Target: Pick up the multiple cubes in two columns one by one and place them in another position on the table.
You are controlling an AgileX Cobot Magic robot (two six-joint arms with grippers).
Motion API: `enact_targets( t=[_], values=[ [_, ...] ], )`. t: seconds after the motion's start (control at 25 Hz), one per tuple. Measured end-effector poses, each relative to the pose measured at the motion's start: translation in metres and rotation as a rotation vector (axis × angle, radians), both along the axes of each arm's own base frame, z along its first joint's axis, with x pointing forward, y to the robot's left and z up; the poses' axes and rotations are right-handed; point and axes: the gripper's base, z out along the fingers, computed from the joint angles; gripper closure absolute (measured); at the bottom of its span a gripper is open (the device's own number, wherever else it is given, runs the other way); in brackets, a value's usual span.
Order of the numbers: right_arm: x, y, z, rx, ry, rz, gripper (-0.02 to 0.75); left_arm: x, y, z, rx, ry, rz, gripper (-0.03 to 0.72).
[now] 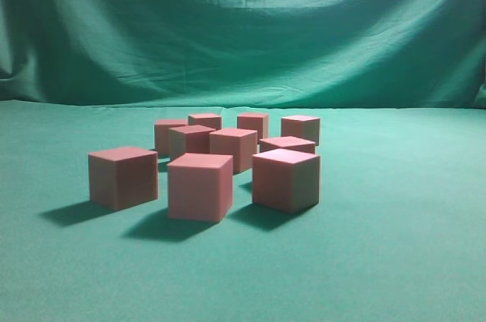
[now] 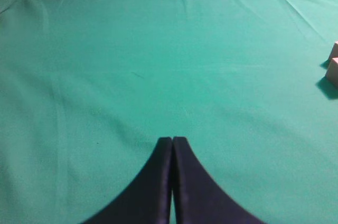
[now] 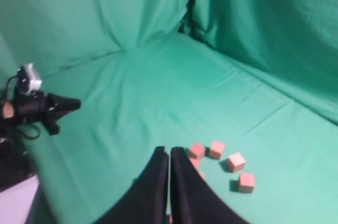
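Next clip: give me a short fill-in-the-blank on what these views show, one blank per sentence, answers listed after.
1. The cubes stand on a table covered in ____ cloth.
2. In the left wrist view, the left gripper has its jaws ____.
3. The right gripper holds ____, its jaws pressed together above the cloth.
4. In the exterior view, the number of cubes stacked on another cube is ____.

Missing words: green; shut; nothing; zero
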Motion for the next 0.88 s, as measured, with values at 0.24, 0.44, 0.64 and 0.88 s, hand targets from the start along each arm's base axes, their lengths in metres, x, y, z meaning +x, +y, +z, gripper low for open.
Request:
enact_targets(
  t=[0.24, 0.44, 0.64, 0.88],
  values=[
    [-0.005, -0.010, -0.061, 0.107, -0.113, -0.174, 0.738, 0.000, 0.000, 0.000, 0.000, 0.000, 0.000, 0.688],
    [0.003, -0.006, -0.120, 0.112, -0.159, -0.352, 0.738, 0.000, 0.000, 0.000, 0.000, 0.000, 0.000, 0.688],
    [0.026, 0.001, -0.179, 0.127, -0.178, -0.515, 0.738, 0.000, 0.000, 0.000, 0.000, 0.000, 0.000, 0.688],
    [0.035, 0.000, -0.243, 0.150, -0.096, -0.645, 0.738, 0.000, 0.000, 0.000, 0.000, 0.000, 0.000, 0.688]
  ],
)
